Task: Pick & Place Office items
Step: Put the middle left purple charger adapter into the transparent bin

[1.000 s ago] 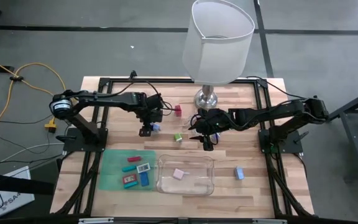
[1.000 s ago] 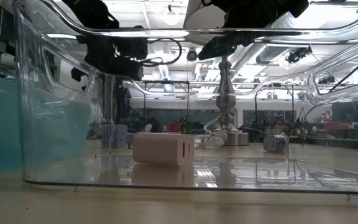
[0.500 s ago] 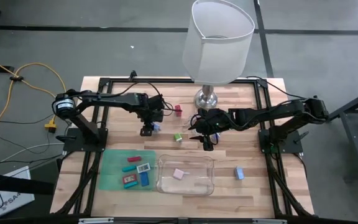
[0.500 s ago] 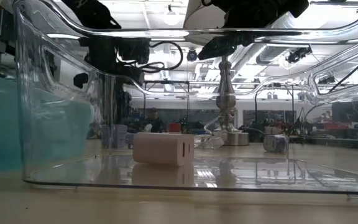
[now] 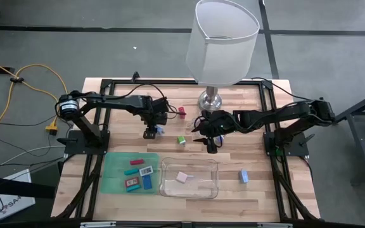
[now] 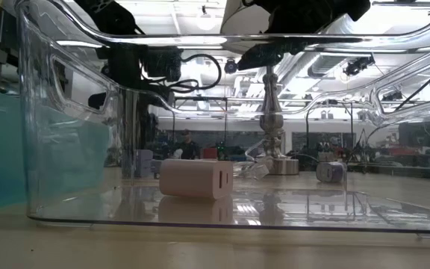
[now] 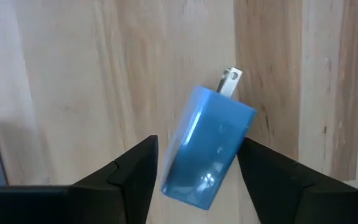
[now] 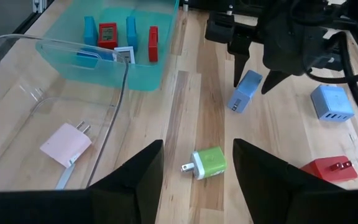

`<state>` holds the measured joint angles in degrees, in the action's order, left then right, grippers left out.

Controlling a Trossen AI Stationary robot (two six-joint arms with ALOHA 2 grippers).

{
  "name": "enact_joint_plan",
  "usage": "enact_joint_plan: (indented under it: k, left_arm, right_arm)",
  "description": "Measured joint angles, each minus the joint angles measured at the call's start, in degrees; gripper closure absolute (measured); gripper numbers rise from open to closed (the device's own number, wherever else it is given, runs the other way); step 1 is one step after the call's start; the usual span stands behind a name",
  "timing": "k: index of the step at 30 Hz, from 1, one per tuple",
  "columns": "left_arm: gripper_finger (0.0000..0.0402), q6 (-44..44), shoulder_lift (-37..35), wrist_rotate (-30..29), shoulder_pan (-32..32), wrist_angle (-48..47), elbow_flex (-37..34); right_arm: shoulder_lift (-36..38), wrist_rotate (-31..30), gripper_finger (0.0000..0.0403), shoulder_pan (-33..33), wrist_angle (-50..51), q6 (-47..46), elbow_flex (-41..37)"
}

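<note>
The left pincer (image 7: 194, 171) is set over a blue plug (image 7: 209, 146) lying tilted on the bench (image 5: 125, 95), its fingers (image 7: 135, 168) apart on either side. The right pincer (image 8: 194, 171) is held open above a green plug (image 8: 208, 163). A pink plug (image 8: 66, 144) is seen in the clear tray (image 8: 17, 50)
</note>
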<state>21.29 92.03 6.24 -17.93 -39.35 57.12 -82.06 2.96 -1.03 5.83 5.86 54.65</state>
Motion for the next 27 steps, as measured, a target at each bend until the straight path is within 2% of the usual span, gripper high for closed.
enact_joint_plan:
  k: [12,23,27]
  left_arm:
    - [0.0281,-0.2,0.0,0.1,0.1,0.0,0.0]
    - [0.0281,-1.2,-0.1,0.2,0.1,0.0,0.1]
    - [0.0281,-0.5,-2.1,2.3,-0.4,0.1,0.1]
  right_arm:
    - [0.0,0.0,0.0223,0.0,-0.5,0.0,0.0]
    - [0.0,0.0,0.0223,0.0,-0.5,0.0,0.0]
    - [0.0,0.0,0.0223,0.0,-0.5,0.0,0.0]
